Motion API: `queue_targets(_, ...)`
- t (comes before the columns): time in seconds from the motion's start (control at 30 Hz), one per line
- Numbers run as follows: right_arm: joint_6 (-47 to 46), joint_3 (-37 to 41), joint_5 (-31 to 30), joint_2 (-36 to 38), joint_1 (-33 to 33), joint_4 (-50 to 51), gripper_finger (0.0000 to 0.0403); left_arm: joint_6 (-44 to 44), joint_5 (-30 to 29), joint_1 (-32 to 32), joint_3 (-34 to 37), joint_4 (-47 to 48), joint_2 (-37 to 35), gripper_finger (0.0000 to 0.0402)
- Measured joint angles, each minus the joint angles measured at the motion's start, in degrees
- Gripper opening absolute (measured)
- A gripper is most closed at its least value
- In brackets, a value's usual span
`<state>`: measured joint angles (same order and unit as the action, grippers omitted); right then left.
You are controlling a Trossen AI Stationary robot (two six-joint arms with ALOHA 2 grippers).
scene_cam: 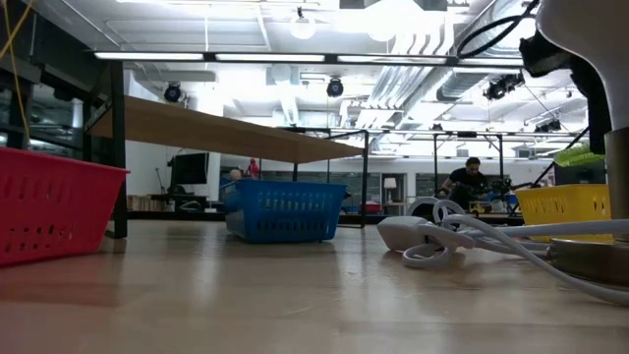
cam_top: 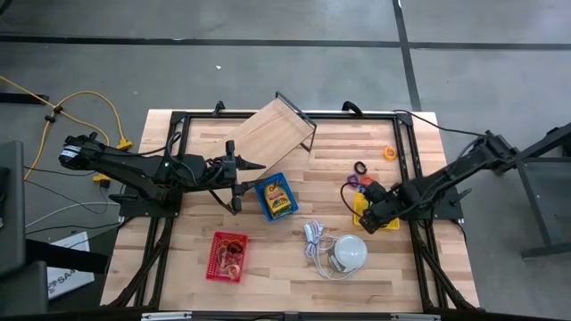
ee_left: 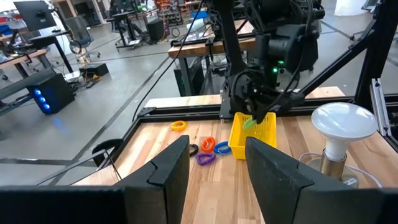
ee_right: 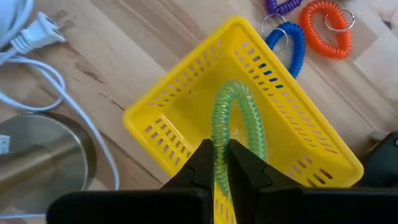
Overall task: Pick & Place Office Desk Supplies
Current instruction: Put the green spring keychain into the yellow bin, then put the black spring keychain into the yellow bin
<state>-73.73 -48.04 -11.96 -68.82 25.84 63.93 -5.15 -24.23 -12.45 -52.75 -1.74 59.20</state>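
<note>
My right gripper (ee_right: pixel 222 155) is shut on a green coil ring (ee_right: pixel 233 115) and points steeply down over the yellow basket (ee_right: pixel 186 106), which stands right of the table's middle (cam_top: pixel 361 217). More coil rings lie on the wood beside the basket: blue (ee_right: pixel 287 42), orange (ee_right: pixel 326 28), purple (ee_left: pixel 205 158) and black (ee_left: pixel 193 149). A yellow-orange ring (cam_top: pixel 390 152) lies farther back. My left gripper (ee_left: pixel 216 155) hangs open and level left of centre (cam_top: pixel 239 176), holding nothing. My right gripper pinches one spot of the green ring's coil (ee_right: pixel 219 144) between its two fingers, coming from above. The loop hangs below the fingers, still above the yellow basket's rim (ee_left: pixel 250 122). It does not touch the basket's floor.
A blue basket (cam_top: pixel 277 197) with yellow-green packets stands at centre, and a red basket (cam_top: pixel 227 257) near the front left. A white dome lamp (cam_top: pixel 349 252) with its white cord (cam_top: pixel 312 239) stands just in front of the yellow basket. A wooden shelf stands at the back.
</note>
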Motion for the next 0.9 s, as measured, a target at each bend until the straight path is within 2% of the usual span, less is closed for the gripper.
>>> queue_targets(0.5,-0.3,10.4,2.9,-2.0,-1.6,-13.8,0.0020,0.0,0.0,0.0,0.0,0.0,0.0,0.0150)
queue_targets(0.63,-0.2,10.4,1.8,-2.0,-1.6,-14.1,0.0045,0.0,0.0,0.0,0.0,0.0,0.0,0.0150)
queue_targets(0.9,-0.2,10.4,1.4,-2.0,-1.6,-14.1,0.0119,0.0,0.0,0.0,0.0,0.0,0.0,0.0150)
